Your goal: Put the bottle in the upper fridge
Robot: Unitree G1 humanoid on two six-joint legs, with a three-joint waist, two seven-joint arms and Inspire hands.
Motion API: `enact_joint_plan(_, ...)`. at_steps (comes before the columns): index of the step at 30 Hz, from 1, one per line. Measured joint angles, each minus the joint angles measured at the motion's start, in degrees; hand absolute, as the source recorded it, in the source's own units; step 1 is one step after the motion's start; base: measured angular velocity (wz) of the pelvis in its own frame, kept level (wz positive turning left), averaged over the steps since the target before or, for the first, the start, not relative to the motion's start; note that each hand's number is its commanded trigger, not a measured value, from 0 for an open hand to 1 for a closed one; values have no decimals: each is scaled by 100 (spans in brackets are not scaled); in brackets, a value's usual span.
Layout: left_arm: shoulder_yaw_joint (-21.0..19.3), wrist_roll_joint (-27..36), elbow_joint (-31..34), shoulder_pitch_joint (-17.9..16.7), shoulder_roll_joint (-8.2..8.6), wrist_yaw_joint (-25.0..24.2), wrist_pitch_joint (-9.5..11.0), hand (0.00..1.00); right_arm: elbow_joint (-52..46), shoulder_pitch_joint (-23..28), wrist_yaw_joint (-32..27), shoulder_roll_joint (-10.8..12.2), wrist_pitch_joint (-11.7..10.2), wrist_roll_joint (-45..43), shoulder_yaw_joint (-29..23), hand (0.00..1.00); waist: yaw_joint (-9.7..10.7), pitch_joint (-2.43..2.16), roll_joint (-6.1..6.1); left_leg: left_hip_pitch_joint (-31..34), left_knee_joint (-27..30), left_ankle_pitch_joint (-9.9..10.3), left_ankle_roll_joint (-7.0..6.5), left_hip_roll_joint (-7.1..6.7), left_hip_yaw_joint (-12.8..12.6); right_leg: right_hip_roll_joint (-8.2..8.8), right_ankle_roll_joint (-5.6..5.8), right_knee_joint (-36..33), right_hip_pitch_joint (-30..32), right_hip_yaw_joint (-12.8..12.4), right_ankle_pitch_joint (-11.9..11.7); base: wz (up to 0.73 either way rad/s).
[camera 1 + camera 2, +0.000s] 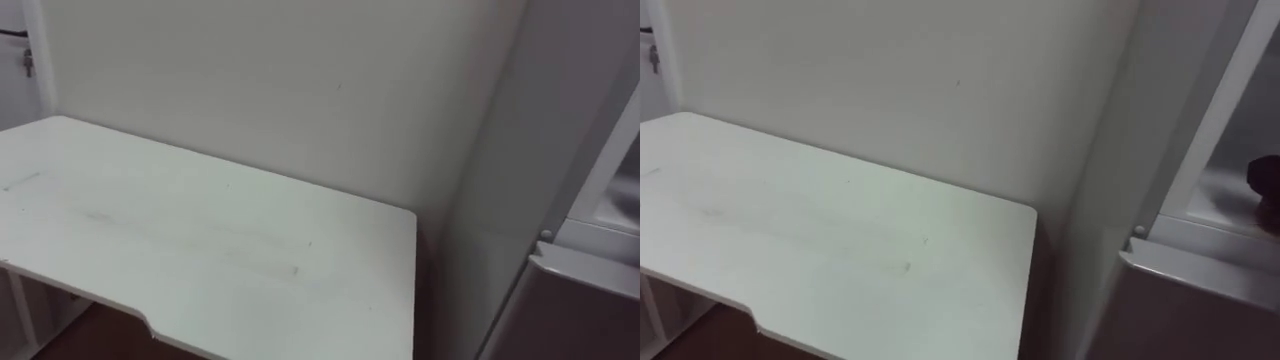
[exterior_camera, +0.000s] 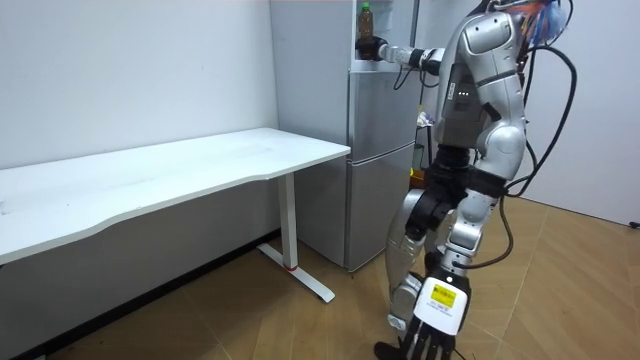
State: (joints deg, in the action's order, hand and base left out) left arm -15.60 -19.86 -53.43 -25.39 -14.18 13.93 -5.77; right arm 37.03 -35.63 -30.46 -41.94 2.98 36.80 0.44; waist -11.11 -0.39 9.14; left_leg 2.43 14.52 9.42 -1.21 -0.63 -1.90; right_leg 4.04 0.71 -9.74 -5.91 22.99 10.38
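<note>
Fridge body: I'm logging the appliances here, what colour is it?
The fridge is silver-grey, clearest in the room view.

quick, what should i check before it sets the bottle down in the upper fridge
1. Bottle gripped by the right hand: ok, upright.
2. Upper fridge open: ok.
3. Bottle past the opening: cannot tell.
4. Free shelf space inside: cannot tell.
5. Left hand out of the way: ok, hangs open and low.
</note>
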Motion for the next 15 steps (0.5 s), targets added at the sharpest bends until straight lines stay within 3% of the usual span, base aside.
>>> enact_joint_plan(6,-1,-4,19,-7,-7,46,20,0,217,-50,82,-260,-13,128,291,100,-193,9,19,33,2,5,10,-1,37,-8,-9,6,-17,8,7,2)
enact_joint_plan(9,0,-2,-1,-9,-28,45,30,0,429,-166,134,-261,-13,170,343,100,-206,54,61,39,21,2,15,-2,50,-11,-11,5,-47,47,11,3)
enact_joint_plan(11,2,11,-2,-9,-52,40,31,0,507,-168,148,-261,-14,167,343,59,-208,74,112,72,52,2,15,-1,66,-18,-16,8,-43,63,14,7)
enact_joint_plan(12,4,11,-1,-9,-54,39,31,0,515,-168,153,-261,-14,165,343,5,-206,77,121,83,64,2,16,0,70,-19,-16,8,-39,67,13,4)
enact_joint_plan(13,4,6,-1,-9,-55,28,32,0,531,-168,163,-261,-14,152,343,0,-210,79,132,94,73,3,17,0,73,-20,-16,6,-30,75,13,0)
enact_joint_plan(15,4,6,-1,-9,-56,-1,32,0,540,-168,173,-261,-14,136,343,0,-217,77,137,99,76,3,17,-1,73,-20,-17,3,-16,80,13,0)
